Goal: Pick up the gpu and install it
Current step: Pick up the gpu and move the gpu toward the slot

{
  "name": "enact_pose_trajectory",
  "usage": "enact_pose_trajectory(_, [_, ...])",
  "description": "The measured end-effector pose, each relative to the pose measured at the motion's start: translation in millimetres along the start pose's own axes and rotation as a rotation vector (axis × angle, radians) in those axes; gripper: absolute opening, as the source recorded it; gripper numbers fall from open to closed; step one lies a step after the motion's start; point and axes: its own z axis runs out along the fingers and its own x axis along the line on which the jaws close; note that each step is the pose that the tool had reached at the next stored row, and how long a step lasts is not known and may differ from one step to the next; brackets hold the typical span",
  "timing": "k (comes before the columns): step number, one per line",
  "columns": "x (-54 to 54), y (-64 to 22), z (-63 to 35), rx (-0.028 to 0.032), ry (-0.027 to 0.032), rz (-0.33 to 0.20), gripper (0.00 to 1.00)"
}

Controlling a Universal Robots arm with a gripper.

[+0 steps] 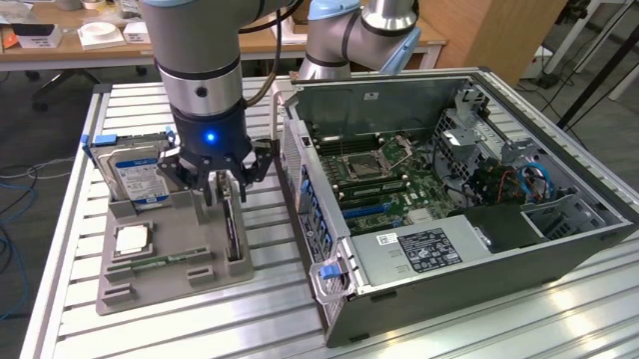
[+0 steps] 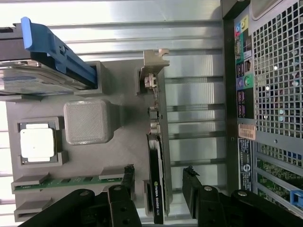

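**A:** What is sitting at the exterior view's left?

**B:** One gray tray (image 1: 170,288) is lying on the slatted metal table (image 1: 150,329), and it is carrying four parts. At its far left corner, one hard drive (image 1: 135,172) with a blue-white label is standing in a blue caddy. Nearer, one square processor chip (image 1: 131,239) is lying flat in its pocket. Nearer again, one green memory stick (image 1: 164,261) is resting in its slot.

**A:** And the gpu?

**B:** One gpu (image 1: 232,228) is standing on its long edge in a slot along the tray's right side. In the wrist view its silvery bracket is sitting at the far end, the end nearest the hard drive.

**A:** What is the arm doing?

**B:** The one gripper (image 1: 226,196) is hanging low, straight over the card. Its two fingers (image 2: 124,189) are standing apart, one on each side of the gpu. In the wrist view a gap is showing on both sides, so nothing is being pinched and the card is sitting in its slot.

**A:** Further right?

**B:** One computer case (image 1: 559,247) is lying open just beside the tray. One motherboard (image 1: 390,179) is showing inside it.
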Motion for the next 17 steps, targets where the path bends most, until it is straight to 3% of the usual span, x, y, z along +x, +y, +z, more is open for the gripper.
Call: enact_pose_trajectory(17, [1.1,-0.4,7.8,-0.0001,0.0001,-0.002,0.53])
